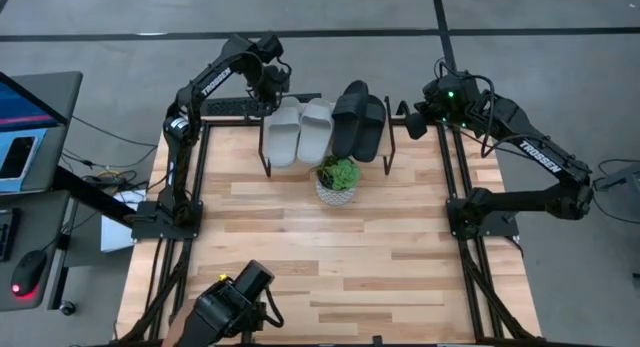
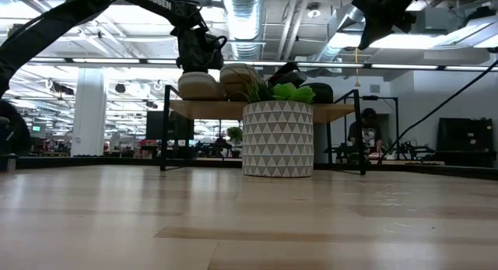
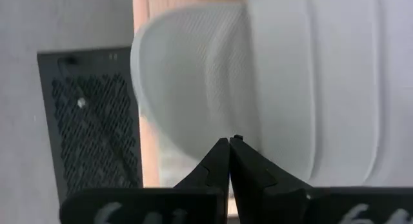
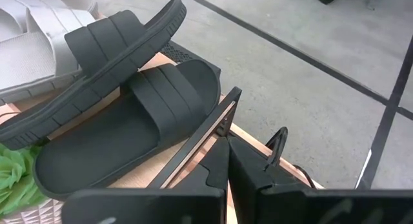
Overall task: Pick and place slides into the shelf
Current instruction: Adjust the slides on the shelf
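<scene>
The shelf (image 2: 342, 112) stands at the table's far edge. Two light grey slides (image 1: 300, 130) lie side by side on its left half. One black slide (image 4: 122, 140) lies flat on its right half. The other black slide (image 4: 110, 53) is tilted on edge and leans over it. My left gripper (image 3: 229, 143) is shut and points down at the rounded far end of the leftmost grey slide (image 3: 213, 82). My right gripper (image 4: 227, 145) is shut and hangs beside the shelf's right end (image 4: 203, 137), touching nothing. My left gripper's shut fingertips stand right at the rounded far end (image 3: 193, 121) of the leftmost grey slide, coming from above and pointing steeply down. I cannot tell whether they touch it. The slide lies flat on the shelf.
A green plant in a white patterned pot (image 1: 337, 182) stands on the table just in front of the shelf. A black perforated box (image 3: 97, 121) sits behind the shelf's left end. A dark device (image 1: 235, 305) sits at the near edge. Bare tabletop (image 1: 330, 257) lies between them.
</scene>
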